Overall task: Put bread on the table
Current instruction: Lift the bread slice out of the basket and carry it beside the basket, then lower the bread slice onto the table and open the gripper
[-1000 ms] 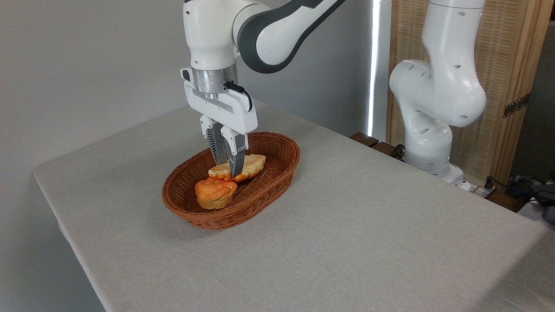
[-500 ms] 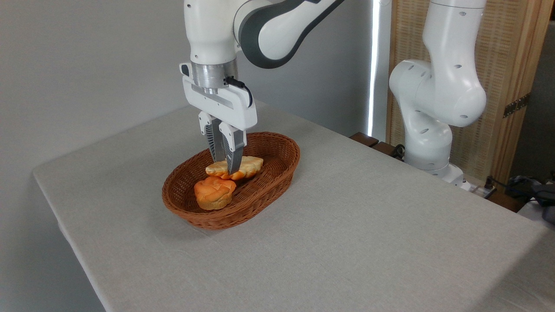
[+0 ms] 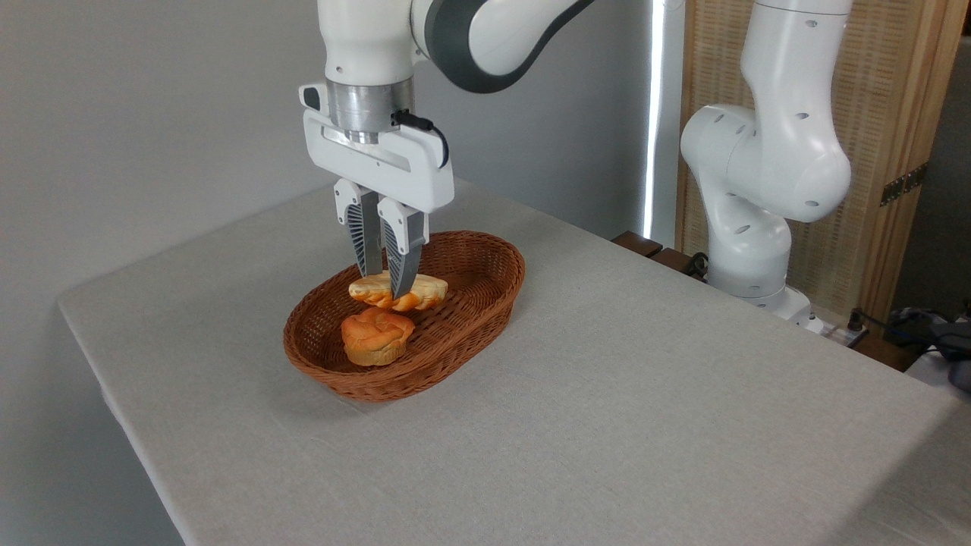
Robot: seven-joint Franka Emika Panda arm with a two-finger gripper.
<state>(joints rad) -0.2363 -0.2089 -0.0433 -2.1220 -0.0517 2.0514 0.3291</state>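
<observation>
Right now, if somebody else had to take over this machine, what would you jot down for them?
Gripper: shut on the bread, holding it just above the wicker basket.
Orange bun: lying in the basket, not the target.
Done: bread grasped and off the basket floor.
Left: carry it clear of the basket rim, lower it onto the bare table, open the gripper and back away.

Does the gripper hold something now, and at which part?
Yes: the gripper is shut on the flat, pale golden leaf-shaped bread, pinching its left half, near the middle.
</observation>
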